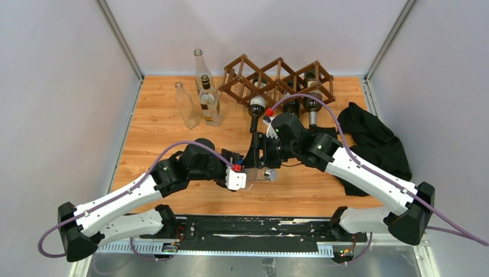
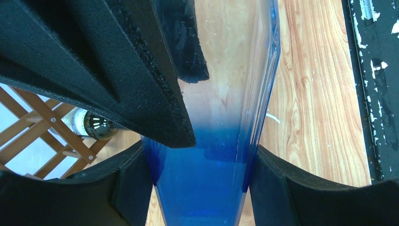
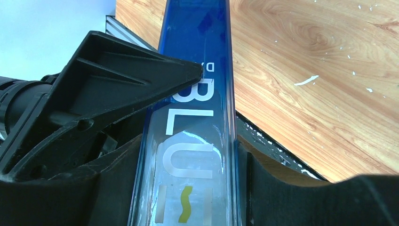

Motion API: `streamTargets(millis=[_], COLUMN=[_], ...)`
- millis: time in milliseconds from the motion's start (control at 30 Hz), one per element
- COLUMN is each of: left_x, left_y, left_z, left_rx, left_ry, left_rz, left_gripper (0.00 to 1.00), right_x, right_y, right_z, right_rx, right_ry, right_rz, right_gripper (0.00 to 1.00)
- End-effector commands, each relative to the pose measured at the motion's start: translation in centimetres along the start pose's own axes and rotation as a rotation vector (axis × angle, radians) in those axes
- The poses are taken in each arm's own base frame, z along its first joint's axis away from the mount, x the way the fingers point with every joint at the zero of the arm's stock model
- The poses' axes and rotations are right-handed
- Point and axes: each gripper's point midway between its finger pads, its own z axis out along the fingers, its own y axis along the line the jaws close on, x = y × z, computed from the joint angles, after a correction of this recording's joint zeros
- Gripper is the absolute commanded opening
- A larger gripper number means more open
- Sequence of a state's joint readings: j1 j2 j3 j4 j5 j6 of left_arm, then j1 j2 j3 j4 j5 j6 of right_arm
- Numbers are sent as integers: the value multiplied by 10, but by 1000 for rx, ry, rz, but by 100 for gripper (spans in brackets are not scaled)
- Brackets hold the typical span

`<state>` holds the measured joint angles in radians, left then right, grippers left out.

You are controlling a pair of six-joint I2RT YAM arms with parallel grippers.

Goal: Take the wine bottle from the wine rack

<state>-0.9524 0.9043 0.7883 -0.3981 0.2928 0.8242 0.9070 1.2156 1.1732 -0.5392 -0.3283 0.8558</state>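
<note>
Clamping the glossy, flat-sided blue wine bottle (image 3: 197, 47) are left pincer (image 2: 200, 157) and right pincer (image 3: 188, 160).

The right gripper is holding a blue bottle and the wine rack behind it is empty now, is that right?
Not quite. The wine rack is not empty: the top external view shows dark bottles lying in its cells, necks pointing toward the arms. The rest holds: the right gripper is holding the blue bottle.

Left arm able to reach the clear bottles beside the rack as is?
Probably not yet: the left gripper is clamped on the blue bottle, which the right gripper also holds. The table toward the clear bottles looks open once it lets go.
</note>
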Motion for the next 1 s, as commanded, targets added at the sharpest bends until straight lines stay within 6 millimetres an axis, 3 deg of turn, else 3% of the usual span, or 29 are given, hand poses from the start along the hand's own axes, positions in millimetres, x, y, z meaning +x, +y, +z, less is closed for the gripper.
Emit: streamTargets(millis=[0, 33, 67, 133, 333, 633, 800, 967], left_x=[1, 2, 2, 1, -12, -46, -77, -116], left_y=[14, 18, 22, 27, 49, 82, 94, 87], left_z=[3, 2, 1, -3, -21, -55, -77, -88], left_rx=[-61, -82, -96, -116, -179, -231, -176, -18], left_ry=[18, 29, 40, 41, -53, -229, -361, -470], left_rz=[27, 9, -9, -55, -298, -558, -687, -769], left_gripper=[11, 1, 0, 0, 0, 0, 0, 0], right_x=[-18, -19, -21, -25, -38, -33, -25, -22], right_y=[74, 72, 70, 67, 57, 20, 7, 18], right_z=[-30, -32, -36, -45, -80, -93, -84, -71], right_rx=[-302, -295, -291, -291, -295, -212, -216, -320], right_ry=[-65, -80, -99, -133, -230, -308, -320, -315], right_rz=[-76, -83, -87, -92, -106, -136, -280, -410], right_gripper=[56, 71, 82, 89, 92, 94, 95, 95])
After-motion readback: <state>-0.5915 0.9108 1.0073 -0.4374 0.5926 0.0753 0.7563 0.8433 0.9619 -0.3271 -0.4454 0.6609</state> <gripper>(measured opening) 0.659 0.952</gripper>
